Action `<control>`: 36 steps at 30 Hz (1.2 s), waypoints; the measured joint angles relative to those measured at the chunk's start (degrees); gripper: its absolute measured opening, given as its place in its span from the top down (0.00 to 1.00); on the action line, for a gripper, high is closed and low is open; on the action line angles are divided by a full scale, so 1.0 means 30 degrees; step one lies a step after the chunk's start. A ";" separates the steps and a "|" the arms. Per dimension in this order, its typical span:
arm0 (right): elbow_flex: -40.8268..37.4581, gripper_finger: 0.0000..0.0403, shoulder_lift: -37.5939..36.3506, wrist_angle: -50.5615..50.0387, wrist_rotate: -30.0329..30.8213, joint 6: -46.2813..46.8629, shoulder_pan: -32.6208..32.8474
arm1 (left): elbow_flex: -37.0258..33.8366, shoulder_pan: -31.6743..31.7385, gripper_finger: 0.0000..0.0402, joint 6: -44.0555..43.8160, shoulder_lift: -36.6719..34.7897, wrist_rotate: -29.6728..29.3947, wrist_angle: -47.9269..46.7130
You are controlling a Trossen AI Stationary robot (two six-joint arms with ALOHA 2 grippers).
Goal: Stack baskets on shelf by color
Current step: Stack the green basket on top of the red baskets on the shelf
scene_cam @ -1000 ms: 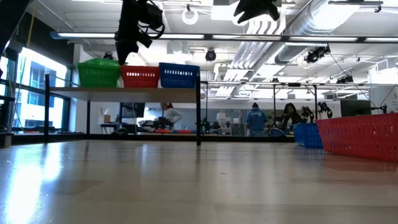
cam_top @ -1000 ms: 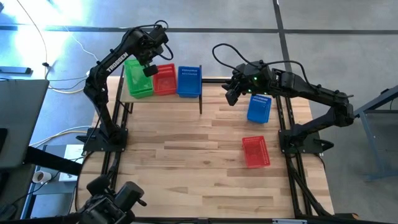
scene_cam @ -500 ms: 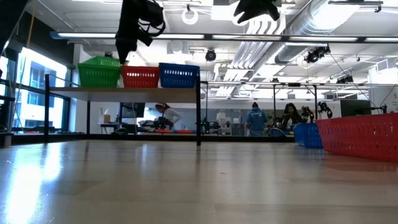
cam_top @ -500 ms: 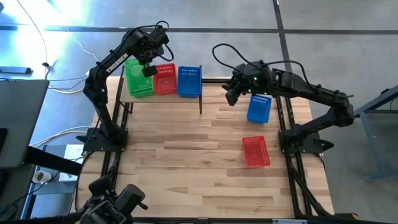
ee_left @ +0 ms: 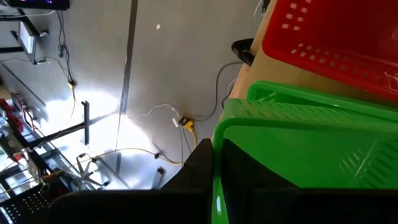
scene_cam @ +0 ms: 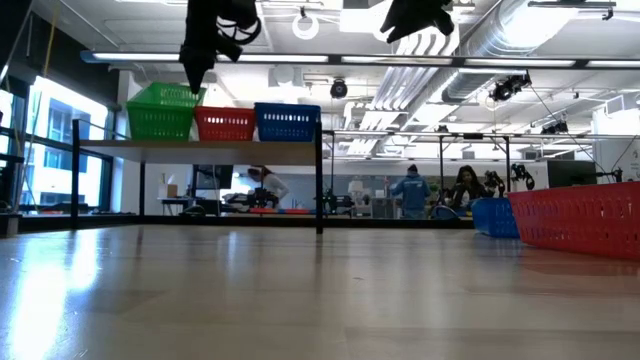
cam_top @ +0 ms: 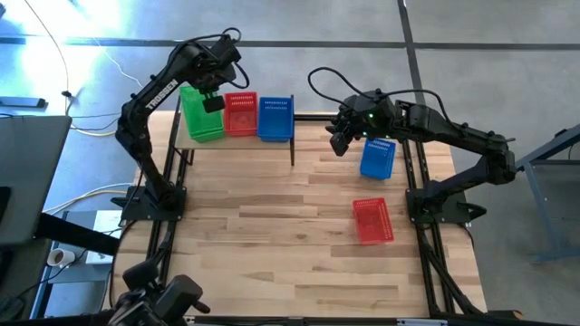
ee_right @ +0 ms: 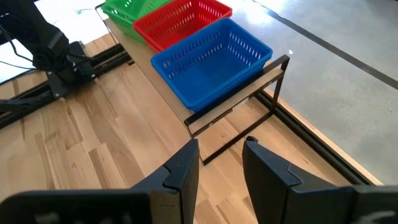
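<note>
On the shelf [scene_cam: 200, 148] three colours stand side by side: green baskets [cam_top: 199, 118] [scene_cam: 158, 112], a red basket [cam_top: 240, 115] [scene_cam: 224, 123] and a blue basket [cam_top: 275, 118] [scene_cam: 288, 121]. My left gripper [cam_top: 214, 101] [scene_cam: 193, 78] is over the green ones and shut on the top green basket [ee_left: 298, 143], which sits tilted in the green one beneath. My right gripper [cam_top: 339, 143] [ee_right: 221, 168] hangs open and holding nothing above the table, right of the shelf. A blue basket [cam_top: 378, 157] and a red basket [cam_top: 372, 220] rest on the tabletop. My left gripper holds the top green basket by the rim of one wall [ee_left: 219, 146], near a corner on the side next to the red basket [ee_left: 336, 31]. One finger is inside the basket and one outside, coming from above. The basket is tilted, its gripped side raised, its other side resting in the green basket below.
The shelf stands at the table's far left on black posts [cam_top: 293, 145]. The blue basket [scene_cam: 493, 217] and red basket [scene_cam: 580, 222] lie near the right arm's base. The middle and near part of the tabletop [cam_top: 272, 244] is bare wood. People show in the room beyond the table.
My left gripper has moved slightly toward the table's left and up over the green baskets. The top green basket has tipped: its gripped side has risen while its other side has stayed low. My right arm has kept still.
</note>
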 joint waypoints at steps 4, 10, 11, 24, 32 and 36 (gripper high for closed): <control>0.0000 0.73 0.0000 0.0000 0.0000 -0.0195 0.0000 | 0.0000 -0.0015 1.00 0.0007 -0.0217 0.0041 0.0000; -0.0005 0.73 0.0000 0.0000 0.0000 -0.0498 0.0007 | 0.0000 -0.0015 1.00 0.0646 -0.0551 0.0058 0.0004; 0.0000 0.73 0.0000 0.0000 0.0000 -0.0498 0.0006 | 0.0000 -0.0015 1.00 0.0746 -0.0608 0.0066 0.0007; -0.0002 0.73 0.0000 -0.0138 -0.0011 -0.0971 0.0015 | 0.0000 -0.0011 1.00 0.1865 -0.1575 0.1767 0.0000; 0.0002 0.73 0.0000 -0.0268 -0.0044 -0.1307 0.0015 | 0.0000 0.0303 1.00 0.3497 -0.1481 0.4172 0.0000; -0.0001 0.73 0.0000 -0.0855 -0.0051 -0.1321 0.0015 | 0.0000 0.0652 1.00 0.3742 -0.1218 0.4738 -0.0007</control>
